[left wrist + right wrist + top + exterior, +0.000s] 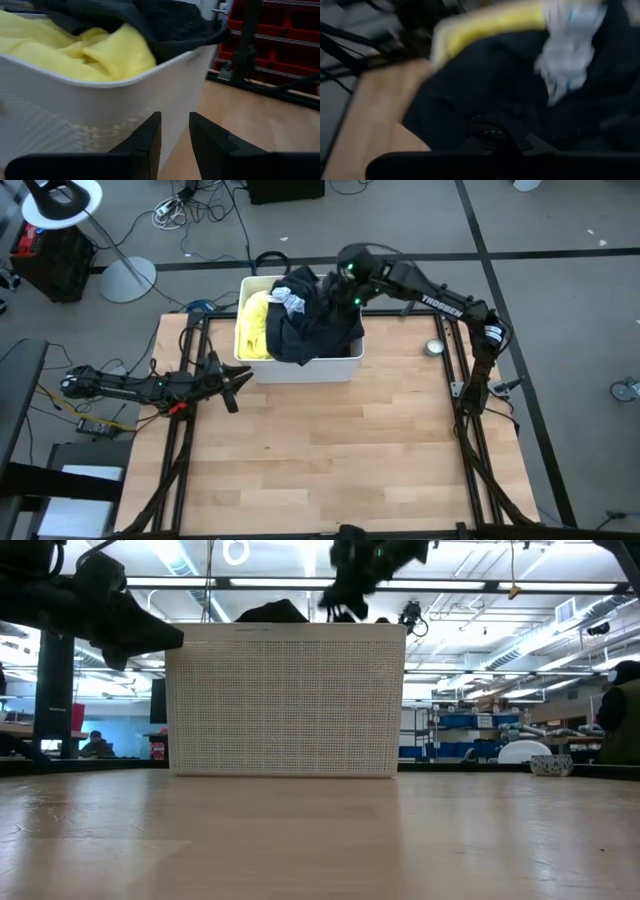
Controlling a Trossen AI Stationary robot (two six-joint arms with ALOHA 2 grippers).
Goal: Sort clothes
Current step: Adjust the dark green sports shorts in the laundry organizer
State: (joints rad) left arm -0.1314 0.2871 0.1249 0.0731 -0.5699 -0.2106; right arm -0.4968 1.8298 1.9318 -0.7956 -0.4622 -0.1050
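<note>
Dark metal fingers of the right gripper (338,280) are closed tight above the far right part of the white perforated plastic bin (300,366); whether they pinch any cloth cannot be told, since the fingertips merge with the dark fabric under them. Directly below that gripper lies a black soft garment (310,325), heaped over the bin's middle and right side and spilling over its rim. A small pale grey-white piece of cloth (290,300) sits on top of the black heap, just beside the gripper. A yellow soft garment (258,325) fills the bin's left part, touching the black one. The left gripper (243,378) hovers over the wooden table (320,460) near the bin's near left corner, its fingers (145,142) slightly parted and holding nothing.
</note>
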